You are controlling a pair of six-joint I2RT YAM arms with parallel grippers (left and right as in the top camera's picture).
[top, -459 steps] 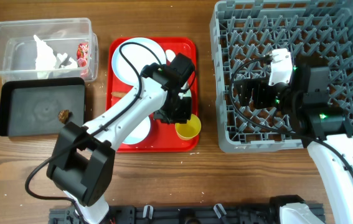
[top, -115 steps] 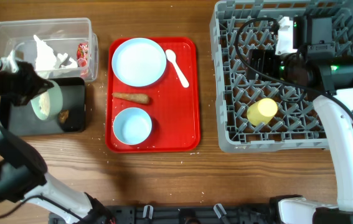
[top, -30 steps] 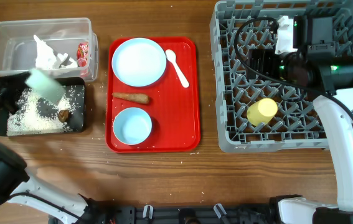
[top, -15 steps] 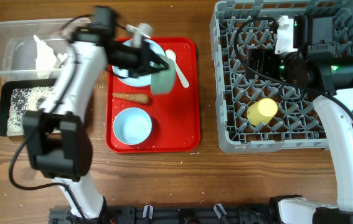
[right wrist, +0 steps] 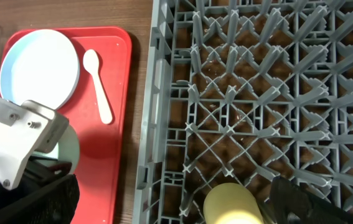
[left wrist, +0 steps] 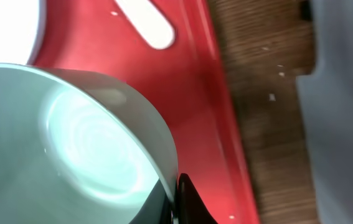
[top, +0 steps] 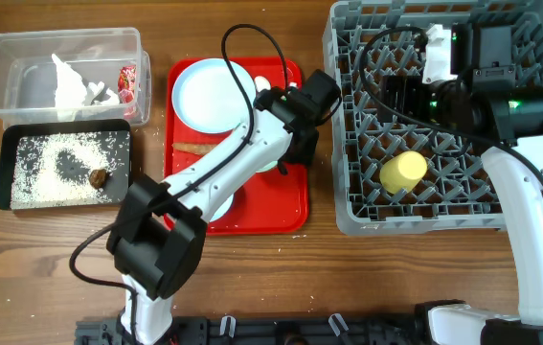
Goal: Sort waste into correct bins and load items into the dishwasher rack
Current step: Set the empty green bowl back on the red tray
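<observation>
My left gripper (top: 295, 149) is shut on the rim of the pale green bowl (top: 271, 165) and holds it tilted above the right side of the red tray (top: 285, 213). The left wrist view shows the fingers (left wrist: 176, 196) pinching the empty bowl (left wrist: 70, 143). The blue plate (top: 209, 96), carrot stick (top: 190, 149) and blue bowl (top: 215, 203), half hidden by the arm, are on the red tray. The yellow cup (top: 402, 172) lies in the grey rack (top: 348, 218). My right gripper (top: 400, 96) is open and empty above the rack, just behind the cup (right wrist: 235, 205).
The clear tub (top: 3, 53) holds the white scrap (top: 70, 86) and red wrapper (top: 127, 81). The black tray (top: 5, 187) holds rice crumbs (top: 56, 163) and a brown lump (top: 99, 176). A white spoon (right wrist: 98, 87) lies on the red tray beside the plate.
My left arm tipped rice out of the green bowl onto the black tray, then carried the bowl right to the red tray's right edge. The right arm rose and shifted a little over the rack.
</observation>
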